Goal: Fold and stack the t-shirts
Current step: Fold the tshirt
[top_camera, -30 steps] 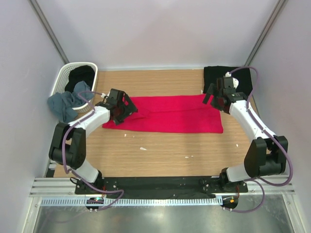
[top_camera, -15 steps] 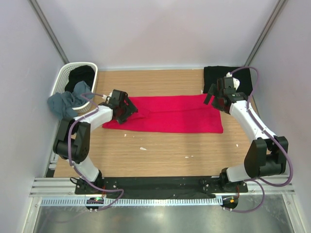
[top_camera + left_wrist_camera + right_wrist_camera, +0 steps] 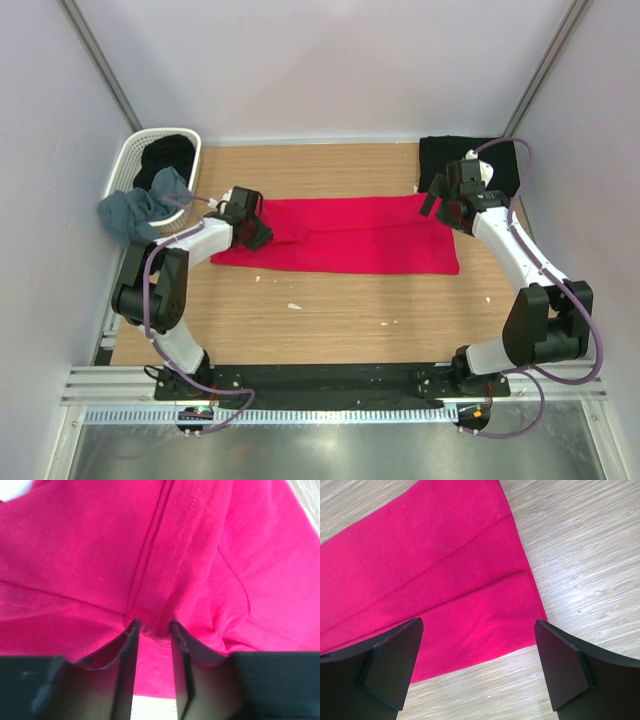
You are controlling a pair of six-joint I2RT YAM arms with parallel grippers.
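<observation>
The red t-shirt [image 3: 350, 235] lies as a long band across the middle of the table [image 3: 330, 310]. The left gripper [image 3: 154, 627] pinches its left-end seam, probably for lifting; the right gripper [image 3: 479, 624] hovers with jaws apart over the right end.

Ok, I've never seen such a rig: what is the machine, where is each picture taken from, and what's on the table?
Two robot arms are bolted at the near edge of a table. The wide picture looks down from above and behind them; the other two come from a camera on each wrist. A red t-shirt lies as a long strip on it. The left arm's jaws pinch a fold at its left end; the right arm's jaws stand open above its right end. A black t-shirt lies in the far right corner. The white basket holds another dark garment, with a grey-blue t-shirt draped over its rim.
</observation>
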